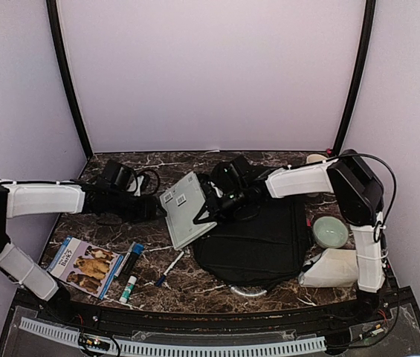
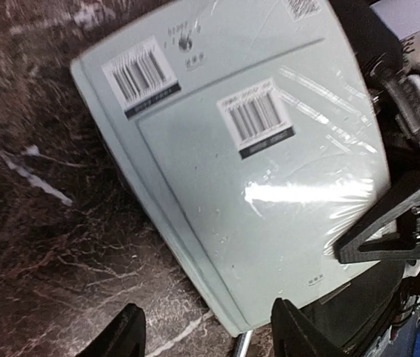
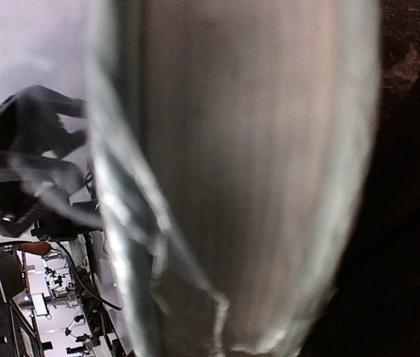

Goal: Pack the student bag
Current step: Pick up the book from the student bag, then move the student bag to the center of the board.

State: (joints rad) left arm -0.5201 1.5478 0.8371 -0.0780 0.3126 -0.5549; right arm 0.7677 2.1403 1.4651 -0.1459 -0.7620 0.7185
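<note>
The student bag (image 1: 265,239) lies flat and black on the marble table, right of centre. A flat pale book (image 1: 183,208) wrapped in clear film, with barcode labels (image 2: 258,115), stands tilted over the bag's left edge. My right gripper (image 1: 212,206) is shut on the book's right edge; one of its black fingers (image 2: 388,230) lies on the book's face. In the right wrist view the book's edge (image 3: 254,186) fills the frame and hides the fingers. My left gripper (image 2: 208,309) is open at the book's left side, with the book's lower corner just ahead of its fingertips.
At the front left lie a book with dogs on the cover (image 1: 87,266), a blue marker (image 1: 131,257), a glue stick (image 1: 128,288) and a pen (image 1: 169,268). A green bowl (image 1: 330,231) and a white bundle (image 1: 334,269) sit right of the bag.
</note>
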